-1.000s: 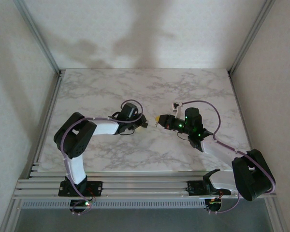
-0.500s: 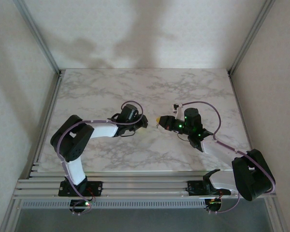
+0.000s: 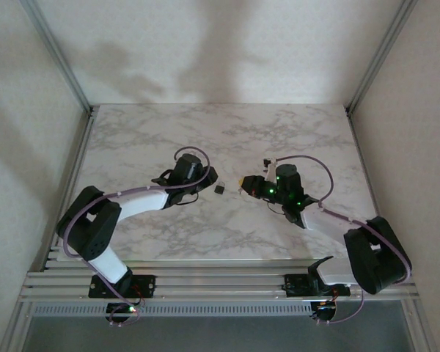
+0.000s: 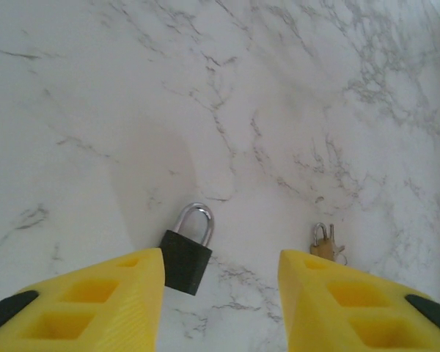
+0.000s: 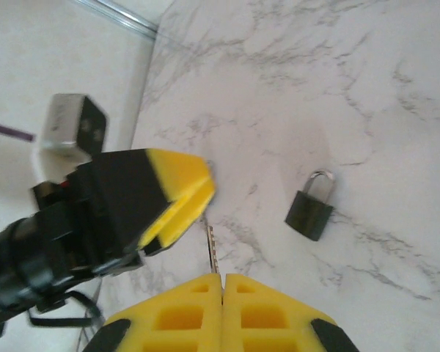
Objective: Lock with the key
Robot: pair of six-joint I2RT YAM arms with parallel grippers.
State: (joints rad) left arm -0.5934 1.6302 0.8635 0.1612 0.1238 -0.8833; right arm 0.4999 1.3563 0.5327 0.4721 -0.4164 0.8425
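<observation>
my work surface is a table (image 3: 293, 139) with a white, grey-veined marble pattern. plain white walls enclose it: a back wall (image 3: 227, 51), a left side wall (image 3: 22, 147) and a right side wall (image 3: 418, 147). aluminium posts (image 3: 57, 55) run along the rear corners. slotted aluminium rails (image 3: 220, 279) border the near edge. soft grey shadows lie on the back wall; lighting is diffuse.

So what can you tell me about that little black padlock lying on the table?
The small black padlock has a boxy, matte dark body and a shiny silver metal shackle arching from its top. Both shackle legs appear to sit in the body, so it looks closed, though that is hard to confirm. It lies flat and slightly askew near the middle of the white marble-patterned table, and only the table appears to touch it.
</observation>
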